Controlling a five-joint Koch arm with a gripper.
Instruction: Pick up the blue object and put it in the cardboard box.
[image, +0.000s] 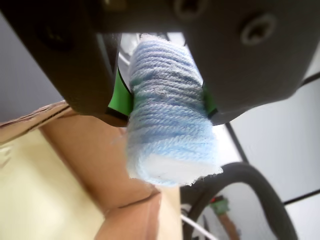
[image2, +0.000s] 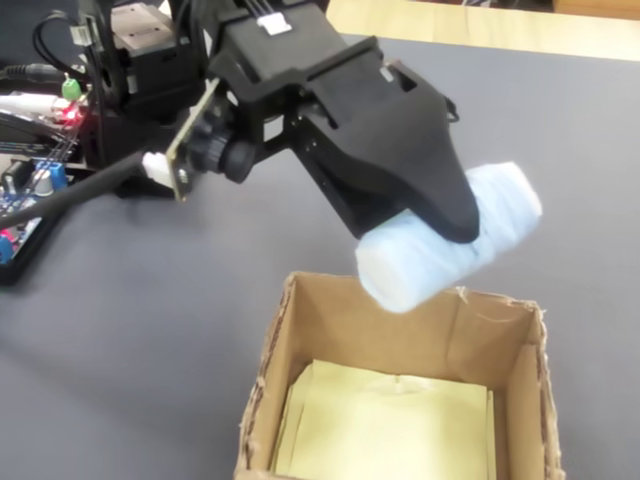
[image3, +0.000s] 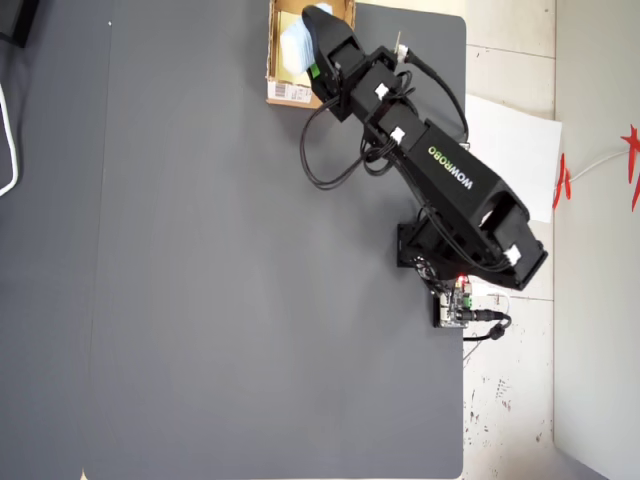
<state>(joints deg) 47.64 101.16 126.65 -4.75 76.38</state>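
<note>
A: Start at the gripper (image2: 440, 235). What have you got?

B: Jaws are clamped across the middle of the blue object (image2: 450, 240), holding it clear of everything. In the wrist view the green pads (image: 120, 97) press in on both sides of the roll (image: 167, 112) and the yarn bulges past them.

A: Long axis?

B: In the fixed view it runs from lower left to upper right, crosswise to the jaws, one end sticking out each side. The lower-left end hangs lowest.

A: And the cardboard box (image2: 270, 350)?

B: That's the relation you care about. The box sits below and nearer the camera than the roll in the fixed view. The roll hangs about over the far wall, with its low end just above that rim, not touching. The pale yellow floor (image2: 390, 420) is open and bare.

A: Overhead agree?

B: Roughly. The box (image3: 290, 93) is at the top edge of the dark mat (image3: 200, 300), and the gripper tip (image3: 312, 30) with the pale roll (image3: 293, 38) sits over its opening. Depth is hard to judge there.

A: So what do you tell the operator?

B: You're holding it, and you're at the box. My read: the drop should land inside, but a bit more reach past the far wall would be safer, since the roll's angled axis could clip the rim.
</note>
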